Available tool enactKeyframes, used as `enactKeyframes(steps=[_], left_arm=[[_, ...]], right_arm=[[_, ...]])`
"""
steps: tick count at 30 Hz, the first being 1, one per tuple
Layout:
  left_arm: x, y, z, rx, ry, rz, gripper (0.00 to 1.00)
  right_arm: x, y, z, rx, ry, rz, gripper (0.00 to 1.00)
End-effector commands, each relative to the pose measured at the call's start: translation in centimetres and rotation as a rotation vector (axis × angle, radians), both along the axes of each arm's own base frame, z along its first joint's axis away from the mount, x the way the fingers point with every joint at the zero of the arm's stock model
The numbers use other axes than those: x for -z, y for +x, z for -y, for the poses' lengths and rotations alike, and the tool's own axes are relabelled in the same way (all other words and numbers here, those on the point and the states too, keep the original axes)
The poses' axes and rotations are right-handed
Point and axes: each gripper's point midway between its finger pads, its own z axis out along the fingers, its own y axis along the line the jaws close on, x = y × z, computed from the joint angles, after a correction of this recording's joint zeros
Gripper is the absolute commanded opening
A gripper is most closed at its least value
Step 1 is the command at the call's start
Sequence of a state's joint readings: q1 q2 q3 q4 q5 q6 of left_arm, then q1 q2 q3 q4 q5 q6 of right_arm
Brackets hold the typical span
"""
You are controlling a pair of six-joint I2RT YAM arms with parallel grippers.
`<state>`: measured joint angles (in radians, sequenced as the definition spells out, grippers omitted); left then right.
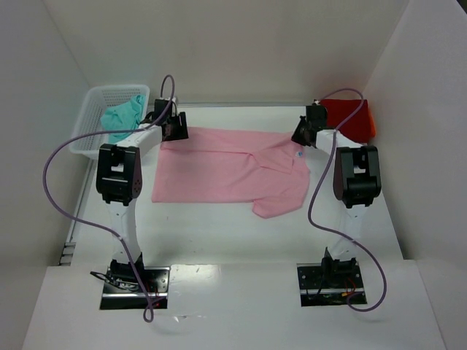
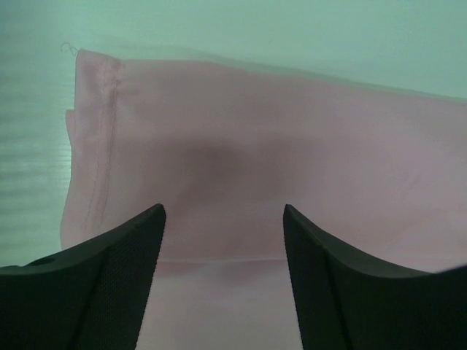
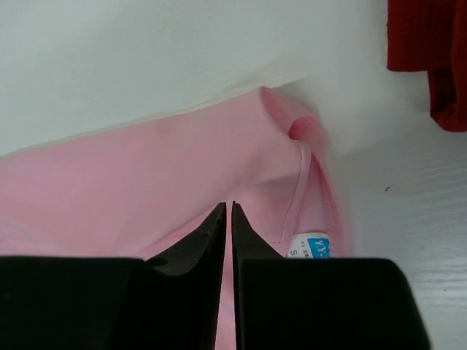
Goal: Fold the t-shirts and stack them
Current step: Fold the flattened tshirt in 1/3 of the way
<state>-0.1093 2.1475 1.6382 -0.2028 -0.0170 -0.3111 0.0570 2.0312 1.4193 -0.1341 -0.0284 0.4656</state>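
White-walled enclosure, white table (image 1: 219,240). Item one: pink t-shirt (image 1: 226,171), spread flat at centre, collar end toward 3 o'clock, one sleeve sticking out at 5 o'clock. Item two: red t-shirt (image 1: 350,117), lodged in the corner at 2 o'clock. Item three: teal t-shirt (image 1: 120,117), bundled in a mesh basket (image 1: 109,89) at 10 o'clock. Left gripper (image 2: 222,211) is held over the pink shirt's 11 o'clock corner beside the hem, jaws wide apart, nothing gripped. Right gripper (image 3: 228,205) is set at the 1 o'clock corner near the size label (image 3: 315,246), jaws drawn almost together and empty above the pink cloth (only a sliver shows between them). Both arms are reached forward from their bases, elbows raised, wrists pitched down. For a clean fold, both corners should be caught equally deep, then lifted level and carried toward 6 o'clock together.
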Motion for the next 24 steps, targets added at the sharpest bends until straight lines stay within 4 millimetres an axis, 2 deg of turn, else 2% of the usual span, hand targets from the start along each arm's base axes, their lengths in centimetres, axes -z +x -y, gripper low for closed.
enactKeyframes(steps=[1,2,3,7,10,11,13,15,16,17,21,24], left_arm=[[-2.1,2.8,0.1,0.025,0.003,0.068,0.67],[-2.0,3.0,0.1,0.025,0.002,0.069,0.66],[-1.3,2.9,0.1,0.026,0.004,0.048,0.64],[-1.3,3.0,-0.4,0.002,0.027,0.04,0.61],[0.2,3.0,-1.2,-0.016,0.042,-0.006,0.6],[0.2,2.7,-1.4,-0.023,0.051,-0.021,0.6],[0.7,2.7,-1.4,-0.023,0.052,-0.03,0.6],[0.9,2.5,-1.6,-0.029,0.059,-0.039,0.59],[1.1,2.5,-1.8,-0.036,0.068,-0.047,0.59],[1.8,2.2,-2.3,-0.044,0.092,-0.068,0.59],[2.0,2.0,-2.6,-0.056,0.107,-0.077,0.59],[2.1,1.8,-3.1,-0.065,0.108,-0.086,0.59]], right_arm=[[-0.3,2.8,0.0,-0.018,-0.035,0.034,0.11],[-0.6,3.0,0.5,0.008,-0.044,0.031,0.11],[0.0,3.0,0.8,0.021,-0.058,0.01,0.11],[0.4,2.7,1.6,0.061,-0.087,-0.026,0.1],[2.4,2.1,2.5,0.092,-0.131,-0.11,0.07],[2.3,2.4,2.7,0.098,-0.138,-0.117,0.06],[3.4,1.5,2.9,0.102,-0.152,-0.169,0.06],[3.8,1.3,3.3,0.117,-0.17,-0.178,0.06],[3.0,1.4,3.7,0.131,-0.183,-0.163,0.06],[3.4,0.6,4.0,0.131,-0.204,-0.186,0.06],[3.2,0.1,4.6,0.143,-0.235,-0.2,0.06],[4.1,-0.6,5.2,0.149,-0.265,-0.232,0.06]])
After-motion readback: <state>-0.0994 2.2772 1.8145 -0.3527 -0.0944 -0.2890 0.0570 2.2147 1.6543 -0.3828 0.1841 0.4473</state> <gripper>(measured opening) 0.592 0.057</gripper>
